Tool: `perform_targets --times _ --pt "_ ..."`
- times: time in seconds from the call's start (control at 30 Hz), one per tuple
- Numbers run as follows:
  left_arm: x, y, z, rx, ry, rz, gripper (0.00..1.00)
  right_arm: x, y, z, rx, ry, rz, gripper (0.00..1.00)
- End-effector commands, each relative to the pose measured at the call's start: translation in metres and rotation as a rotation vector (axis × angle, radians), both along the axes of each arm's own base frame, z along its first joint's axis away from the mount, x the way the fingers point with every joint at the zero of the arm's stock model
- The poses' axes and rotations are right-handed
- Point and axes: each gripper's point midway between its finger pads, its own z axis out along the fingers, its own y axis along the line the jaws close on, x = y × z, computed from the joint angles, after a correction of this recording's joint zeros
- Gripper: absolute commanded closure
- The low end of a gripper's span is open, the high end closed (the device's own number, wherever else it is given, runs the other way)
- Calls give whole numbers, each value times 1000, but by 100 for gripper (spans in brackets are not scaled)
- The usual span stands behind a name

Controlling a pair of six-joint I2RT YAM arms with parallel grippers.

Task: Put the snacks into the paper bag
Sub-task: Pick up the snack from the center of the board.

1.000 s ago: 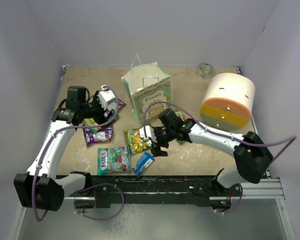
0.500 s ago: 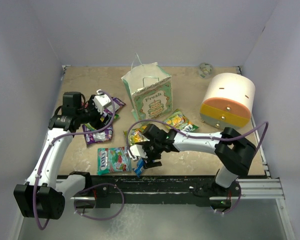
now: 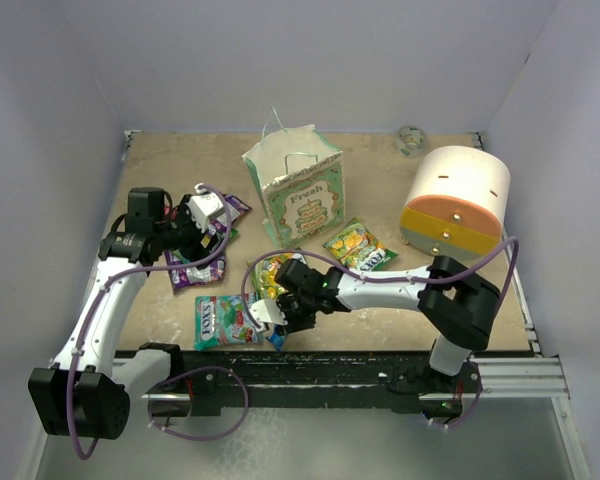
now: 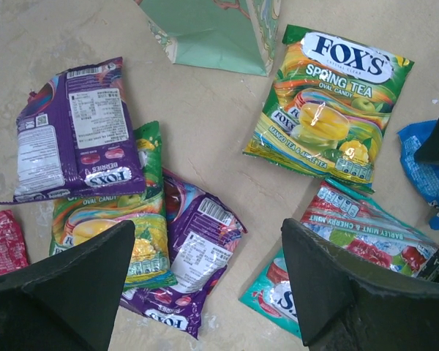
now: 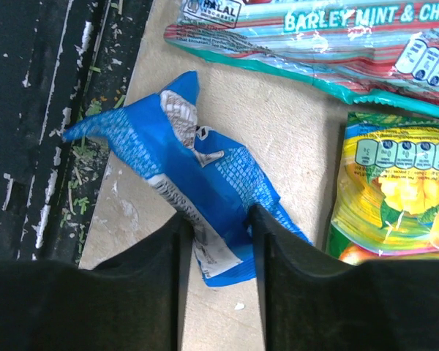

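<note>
The mint-green paper bag [image 3: 300,190] stands upright at the back middle. My right gripper [image 5: 216,219] is low at the table's front edge, its fingers pressed against both sides of the crumpled small blue-white packet [image 5: 205,168]. Beside it lie the teal-and-red packet [image 5: 336,44] and a yellow-green packet [image 5: 395,190]. My left gripper [image 4: 208,234] hangs open above two purple packets [image 4: 77,131] [image 4: 194,256] and a yellow-green one [image 4: 95,227], holding nothing. Another yellow-green packet [image 3: 358,245] lies right of the bag.
A large cream-and-orange cylinder [image 3: 458,200] stands at the back right. A small round object [image 3: 411,138] sits by the back wall. The black front rail [image 3: 330,365] runs just beside the blue packet. A red wrapper [image 4: 4,241] lies at the far left.
My right gripper moved left and nearer, down onto the blue-white packet, and its jaws closed in against it. The left arm shifted only slightly.
</note>
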Motion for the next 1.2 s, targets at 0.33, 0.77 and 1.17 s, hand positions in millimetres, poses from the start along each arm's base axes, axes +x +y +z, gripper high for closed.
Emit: perform_targets --times 0.33,0.77,1.17 --pt "-2 -27 39 -175 -37 -52 12 20 2 110 269 73 -105 71" --pt "-34 -105 78 -198 -109 -598 11 62 -15 217 586 287 -232 69" --pt "-89 -146 107 -269 -252 -990 11 61 -27 229 642 398 -220 68"
